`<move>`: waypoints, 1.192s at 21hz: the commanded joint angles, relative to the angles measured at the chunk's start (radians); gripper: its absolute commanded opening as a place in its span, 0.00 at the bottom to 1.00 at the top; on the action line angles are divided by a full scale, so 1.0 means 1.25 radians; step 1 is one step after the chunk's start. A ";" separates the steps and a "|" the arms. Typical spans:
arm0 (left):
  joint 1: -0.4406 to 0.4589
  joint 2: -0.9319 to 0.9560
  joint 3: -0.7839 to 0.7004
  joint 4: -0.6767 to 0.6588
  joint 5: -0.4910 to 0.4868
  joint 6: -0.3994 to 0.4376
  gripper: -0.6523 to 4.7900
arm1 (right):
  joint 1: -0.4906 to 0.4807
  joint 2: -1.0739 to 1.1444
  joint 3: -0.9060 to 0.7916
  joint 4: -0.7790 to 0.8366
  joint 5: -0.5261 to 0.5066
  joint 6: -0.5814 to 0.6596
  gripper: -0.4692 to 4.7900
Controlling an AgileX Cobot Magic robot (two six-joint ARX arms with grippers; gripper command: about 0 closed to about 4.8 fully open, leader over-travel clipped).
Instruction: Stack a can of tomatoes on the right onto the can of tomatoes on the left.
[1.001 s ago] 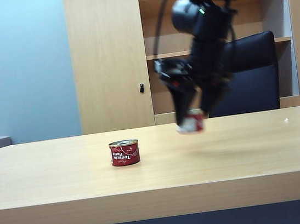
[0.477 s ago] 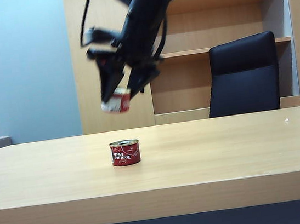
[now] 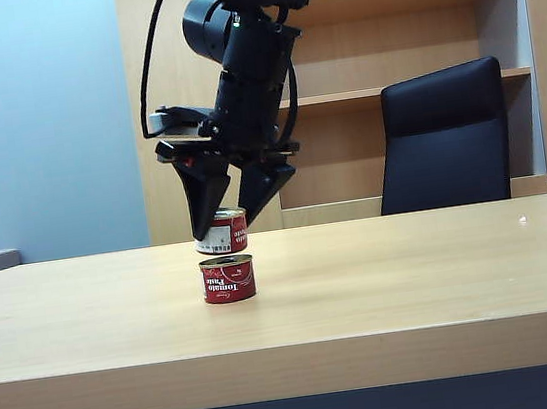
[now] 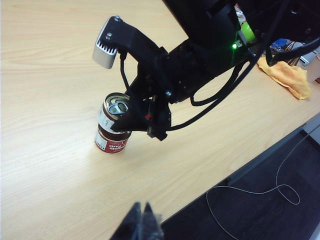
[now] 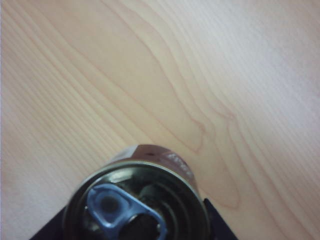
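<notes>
Exterior view: we see a wide wooden table with a small red can of tomatoes, the lower can, standing upright on it a little left of the middle. Right above it hangs a second can of tomatoes, the held can. It tips a little to one side, and we see a thin gap between the two cans, so they do not touch here.

The right gripper reaches across from the upper right on its black arm and points down. Its jaws are clamped on the held can, one finger on the left side and one on the right.

In the right wrist view we look straight down on the held can with its ring pull on top, and the bare wood of the table lies below it.

In the left wrist view the held can sits over the lower can, and the right gripper grips it from the side. An orange cloth lies far off on the table edge. The left gripper shows only as a dark tip near us, well apart from the cans, and we cannot tell if its jaws are apart or together

Behind the table stand a black chair and wooden shelves
</notes>
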 commanded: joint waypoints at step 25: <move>0.001 -0.247 -0.174 0.303 -0.361 -0.040 0.12 | 0.067 -0.764 -0.556 0.603 0.143 0.095 0.07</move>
